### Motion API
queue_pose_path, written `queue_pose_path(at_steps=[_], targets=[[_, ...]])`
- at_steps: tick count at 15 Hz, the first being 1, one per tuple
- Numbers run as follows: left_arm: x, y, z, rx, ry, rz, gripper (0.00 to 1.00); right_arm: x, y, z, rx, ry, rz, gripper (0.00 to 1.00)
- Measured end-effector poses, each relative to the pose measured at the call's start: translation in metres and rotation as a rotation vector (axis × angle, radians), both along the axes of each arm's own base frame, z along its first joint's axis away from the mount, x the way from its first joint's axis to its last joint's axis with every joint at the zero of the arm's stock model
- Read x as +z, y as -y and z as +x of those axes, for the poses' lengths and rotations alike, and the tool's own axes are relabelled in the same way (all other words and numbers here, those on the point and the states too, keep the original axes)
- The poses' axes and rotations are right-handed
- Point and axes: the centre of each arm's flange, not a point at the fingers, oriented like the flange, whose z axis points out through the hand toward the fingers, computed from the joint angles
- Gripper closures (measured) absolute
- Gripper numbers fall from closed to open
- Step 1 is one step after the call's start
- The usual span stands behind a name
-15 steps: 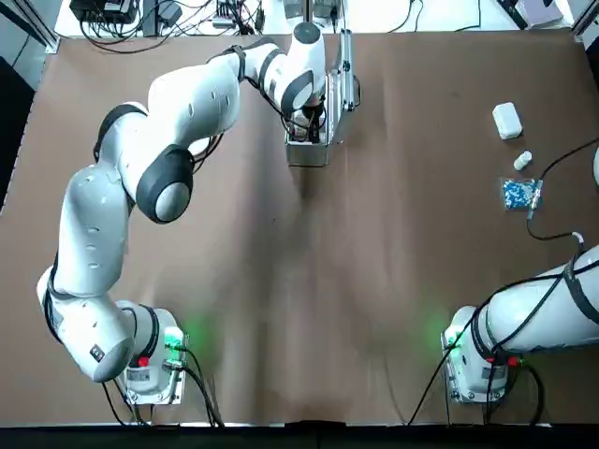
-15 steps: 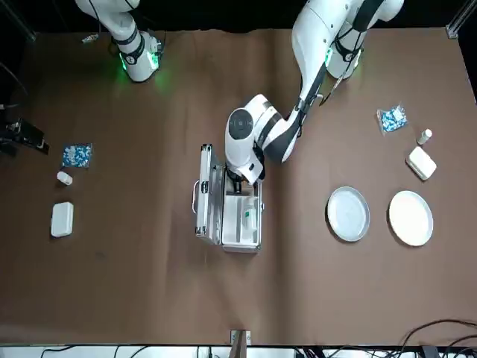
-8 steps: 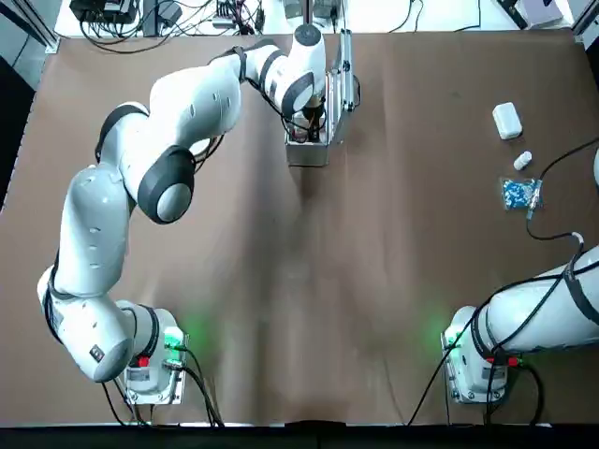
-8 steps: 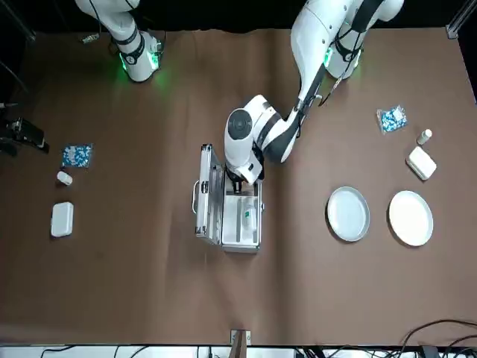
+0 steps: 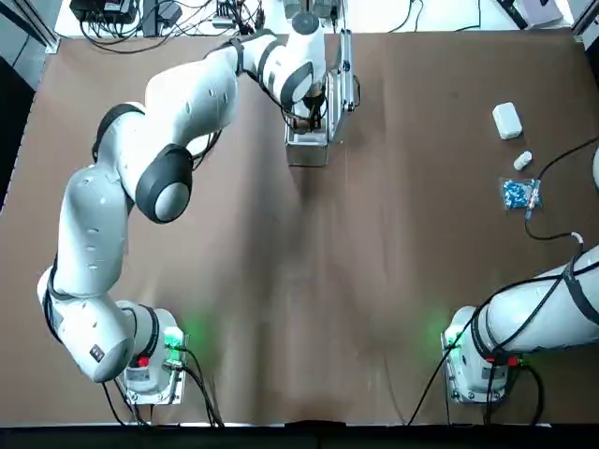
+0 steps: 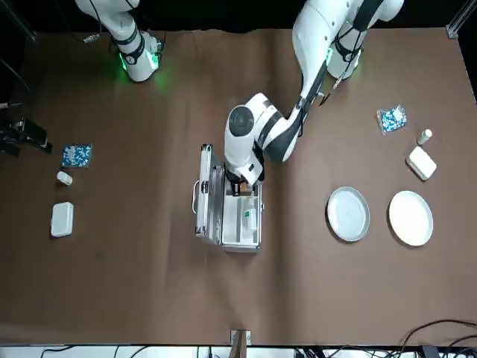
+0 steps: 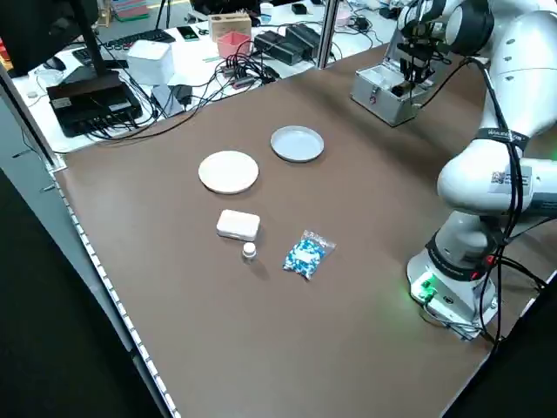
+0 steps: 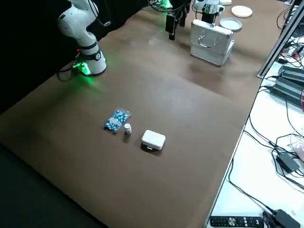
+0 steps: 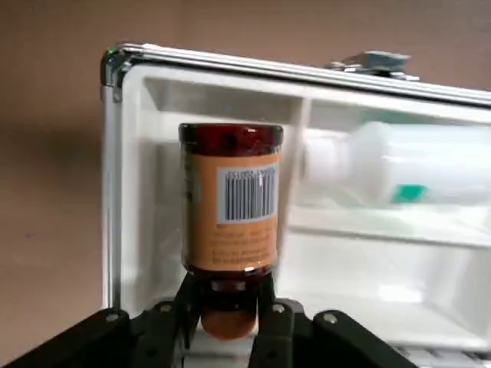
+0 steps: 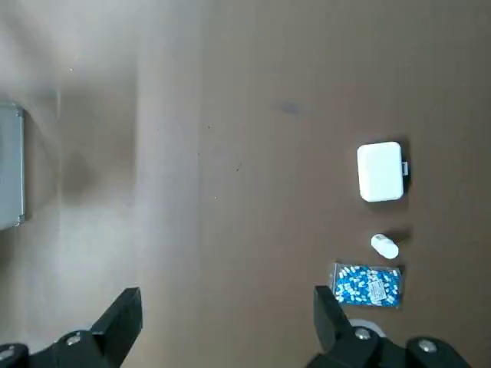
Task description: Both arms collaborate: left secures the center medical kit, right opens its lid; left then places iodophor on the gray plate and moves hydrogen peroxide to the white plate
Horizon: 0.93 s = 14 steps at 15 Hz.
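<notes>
At the top middle of the overhead frame, your left pincer sits inside the open medical kit, and its lid stands up beside the tray. In the left wrist view the pincer is closed on the cap end of a brown bottle with an orange label, the iodophor. The bottle looks just clear of the white tray, but you cannot be sure it has fully left it. The hydrogen peroxide, a white bottle with a green mark, lies in the next slot of the kit.

So the lid step looks done, and you are on the iodophor step. Next you need to raise the bottle straight up past the kit wall, then carry it to the gray plate, right of the kit in the front frame. The white plate sits just beside it, so pick the right one.

The desk between kit and plates looks bare. Your right pincer hangs wide open and empty over the desk, near a white box, a small vial and a blue pill pack.
</notes>
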Motion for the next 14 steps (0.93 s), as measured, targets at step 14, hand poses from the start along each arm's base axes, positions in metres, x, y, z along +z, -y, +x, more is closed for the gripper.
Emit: queue_pose_path(at_steps=[14], targets=[[0.174, -0.149, 0.088, -0.059, 0.034, -0.182, 0.67, -0.001, -0.01, 0.0, 0.016, -0.003, 0.0, 0.01]])
